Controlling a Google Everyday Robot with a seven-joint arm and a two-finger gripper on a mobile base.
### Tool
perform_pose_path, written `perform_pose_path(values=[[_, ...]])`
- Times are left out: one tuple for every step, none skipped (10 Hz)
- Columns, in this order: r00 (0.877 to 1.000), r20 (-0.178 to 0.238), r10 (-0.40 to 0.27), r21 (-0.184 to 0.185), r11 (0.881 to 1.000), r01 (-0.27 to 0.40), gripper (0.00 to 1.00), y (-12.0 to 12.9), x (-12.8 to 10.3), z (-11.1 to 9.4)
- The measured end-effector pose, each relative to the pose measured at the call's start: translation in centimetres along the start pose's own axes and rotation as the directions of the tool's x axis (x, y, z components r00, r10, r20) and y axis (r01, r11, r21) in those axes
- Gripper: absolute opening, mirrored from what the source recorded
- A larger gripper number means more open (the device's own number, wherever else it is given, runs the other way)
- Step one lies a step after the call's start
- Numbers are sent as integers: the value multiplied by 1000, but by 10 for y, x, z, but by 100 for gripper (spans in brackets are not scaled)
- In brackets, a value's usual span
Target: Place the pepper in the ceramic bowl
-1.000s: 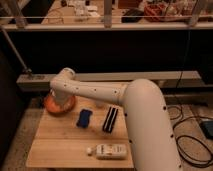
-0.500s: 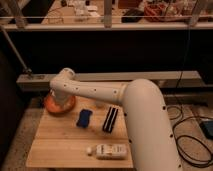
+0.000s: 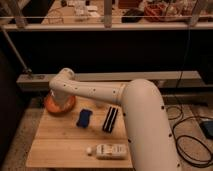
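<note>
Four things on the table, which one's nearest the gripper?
The orange ceramic bowl, back left: the gripper, hidden behind the arm's wrist, is down at it. The blue pad, black block and white bottle lie further right.

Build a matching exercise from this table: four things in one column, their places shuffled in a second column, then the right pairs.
Things
1. ceramic bowl
2. blue pad
3. white bottle
4. tool

Places
A. lying on its side near the front edge of the table
B. at the back left corner of the table
C. down over the ceramic bowl, shut
D. mid-table, just left of the black block

Pairs: 1-B, 2-D, 3-A, 4-C
</note>
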Motion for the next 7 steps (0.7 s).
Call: perform_pose_path(values=[[1000,1,2,-1,1000,-2,5,0,0,1],[1000,1,2,-2,1000,-2,5,-1,-1,1],[1000,2,1,-3,1000,-1,5,-2,-2,2],[1000,2,2,-3,1000,-2,5,-3,-2,2],[1000,2,4,-4,1000,-4,5,-2,-1,2],[1000,2,7,-6,1000,-7,5,-1,-1,2],[1000,1,10,-8,1000,-10,5,-1,0,2]])
